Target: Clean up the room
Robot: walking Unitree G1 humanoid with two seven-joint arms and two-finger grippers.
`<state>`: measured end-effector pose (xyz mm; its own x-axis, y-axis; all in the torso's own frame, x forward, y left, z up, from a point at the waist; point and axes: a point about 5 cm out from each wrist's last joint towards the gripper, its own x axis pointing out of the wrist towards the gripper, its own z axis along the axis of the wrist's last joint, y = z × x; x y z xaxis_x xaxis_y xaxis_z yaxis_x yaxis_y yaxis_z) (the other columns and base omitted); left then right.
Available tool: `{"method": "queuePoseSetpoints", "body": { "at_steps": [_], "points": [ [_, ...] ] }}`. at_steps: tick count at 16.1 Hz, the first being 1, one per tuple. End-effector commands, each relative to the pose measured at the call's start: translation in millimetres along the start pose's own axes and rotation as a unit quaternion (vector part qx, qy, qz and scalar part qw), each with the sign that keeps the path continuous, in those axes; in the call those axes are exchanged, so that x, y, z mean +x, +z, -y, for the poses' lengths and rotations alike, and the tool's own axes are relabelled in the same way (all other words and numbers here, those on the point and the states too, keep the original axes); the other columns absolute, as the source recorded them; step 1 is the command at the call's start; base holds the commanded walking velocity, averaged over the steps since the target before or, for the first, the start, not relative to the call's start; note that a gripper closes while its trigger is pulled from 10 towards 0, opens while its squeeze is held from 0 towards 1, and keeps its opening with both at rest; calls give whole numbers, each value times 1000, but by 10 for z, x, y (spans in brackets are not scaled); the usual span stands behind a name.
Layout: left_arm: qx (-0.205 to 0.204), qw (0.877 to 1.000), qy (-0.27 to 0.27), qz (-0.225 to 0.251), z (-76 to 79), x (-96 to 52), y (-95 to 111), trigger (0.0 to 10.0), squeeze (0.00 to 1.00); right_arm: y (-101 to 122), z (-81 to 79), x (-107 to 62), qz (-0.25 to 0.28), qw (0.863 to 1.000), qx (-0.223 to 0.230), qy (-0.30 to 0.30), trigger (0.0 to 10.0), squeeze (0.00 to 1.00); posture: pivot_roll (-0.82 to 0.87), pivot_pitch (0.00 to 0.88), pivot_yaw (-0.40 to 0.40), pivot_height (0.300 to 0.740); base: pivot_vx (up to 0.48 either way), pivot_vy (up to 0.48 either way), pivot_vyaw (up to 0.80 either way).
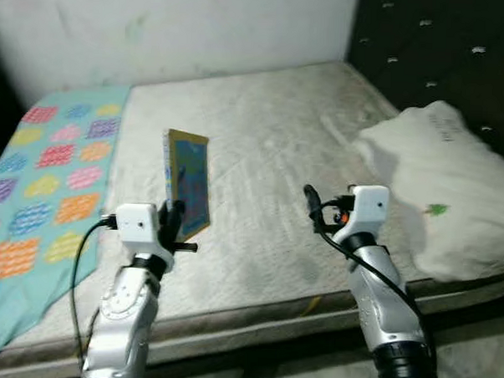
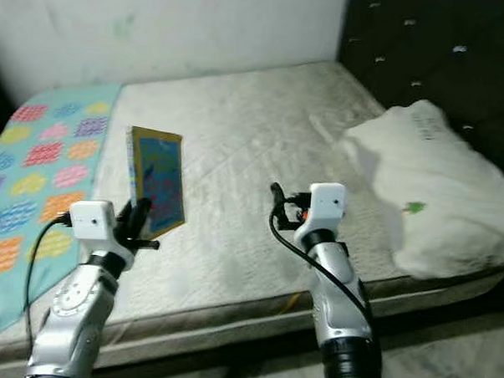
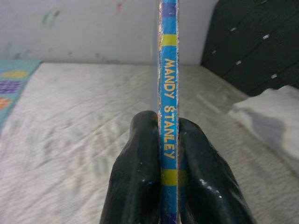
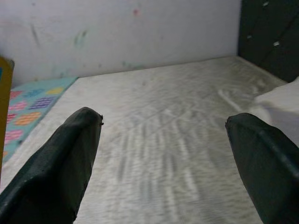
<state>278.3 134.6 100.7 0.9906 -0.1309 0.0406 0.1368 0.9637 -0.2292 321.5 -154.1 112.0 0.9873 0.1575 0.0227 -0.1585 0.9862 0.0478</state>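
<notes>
Right now my left gripper [image 1: 177, 222] pinches only the lower part of the book's [image 1: 188, 182] spine, upright over the bed [image 1: 270, 156]. Any swing could twist it loose; my right gripper [image 4: 163, 154] hangs spread, empty.

head stereo downward, wrists along mattress [image 1: 270, 156]

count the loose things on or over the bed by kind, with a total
book: 1, held upright over the mattress, clamped at its spine in the left pincer
pillow: 1, white, by the dark headboard
blanket: 1, teal with coloured patches, along the left side
total: 3
The right pincer is open with nothing in it.
</notes>
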Motion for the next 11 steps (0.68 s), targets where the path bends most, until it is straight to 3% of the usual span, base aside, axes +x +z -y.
{"method": "queuePoseSetpoints", "body": {
  "at_steps": [1, 8, 11],
  "points": [
    [14, 1000, 19, 17, -62, 16, 84, 10000, 0, 55, -34, 30, 12, 1000, 4, 0, 10000, 0, -176, 0, 83, 740, 0, 0, 0],
    [27, 1000, -1, 12, -20, 106, 106, 10000, 0, 89, 54, 33, 24, 999, 8, -24, 10000, 0, -201, 0, 123, 740, 0, 0, 0],
    [25, 1000, 0, 12, -33, 128, 116, 10000, 0, 37, -9, 0, 17, 1000, 8, -15, 10000, 0, -204, 0, 126, 740, 0, 0, 0]
  ]
}}
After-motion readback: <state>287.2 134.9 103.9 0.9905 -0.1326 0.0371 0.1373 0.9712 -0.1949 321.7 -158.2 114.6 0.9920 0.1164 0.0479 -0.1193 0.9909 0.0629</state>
